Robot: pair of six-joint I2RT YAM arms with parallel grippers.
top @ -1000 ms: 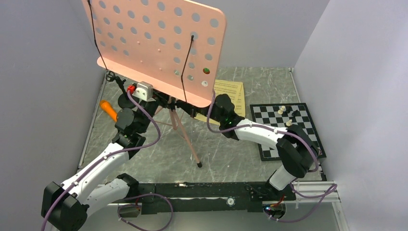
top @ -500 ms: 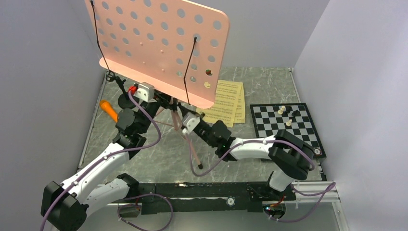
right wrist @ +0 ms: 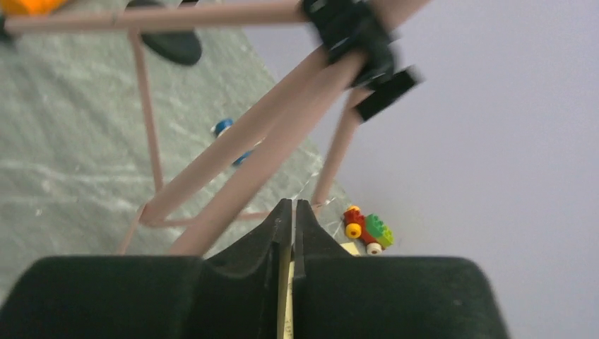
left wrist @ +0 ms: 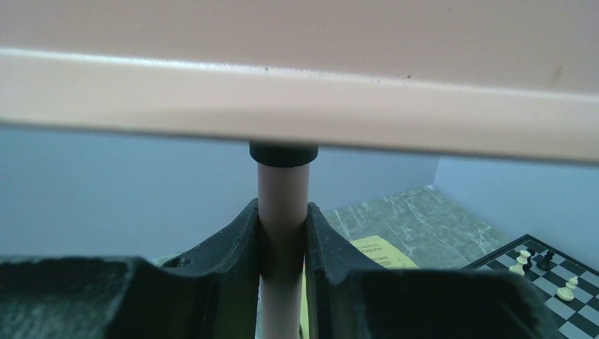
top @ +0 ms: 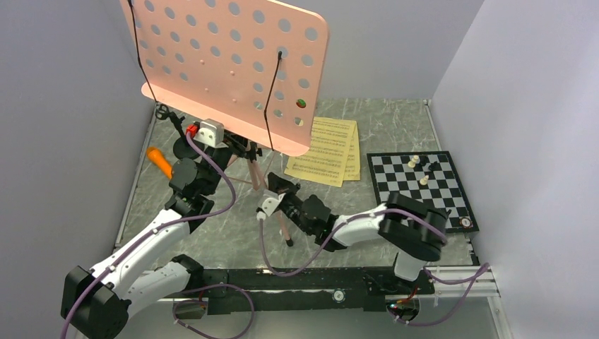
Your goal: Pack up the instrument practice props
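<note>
The tall pink music stand [top: 226, 70] stands at the back left on its tripod legs [right wrist: 240, 148]. My left gripper [left wrist: 282, 212] is shut on its pole [left wrist: 282, 183] just under the desk. My right gripper [top: 279, 185] is shut, low beside the stand's near leg [top: 284, 227], with nothing visibly held. In the right wrist view a yellow sliver shows in the slit between the fingers [right wrist: 279, 226]. The yellow sheet-music pages [top: 325, 152] lie flat behind it. The orange microphone [top: 159, 162] sits at the left by the black mic stand [top: 164, 111], whose round base [right wrist: 169, 46] rests on the table.
A chessboard [top: 417, 187] with a few pieces lies at the right. A red and green block car [right wrist: 367, 229] sits by the back wall, and a small blue toy [right wrist: 224, 127] lies past the tripod. Walls close in on the left, back and right.
My right arm turned and came a little nearer and lower, to the tripod's front leg. The pink desk rocked slightly. My left gripper kept its hold on the pole.
</note>
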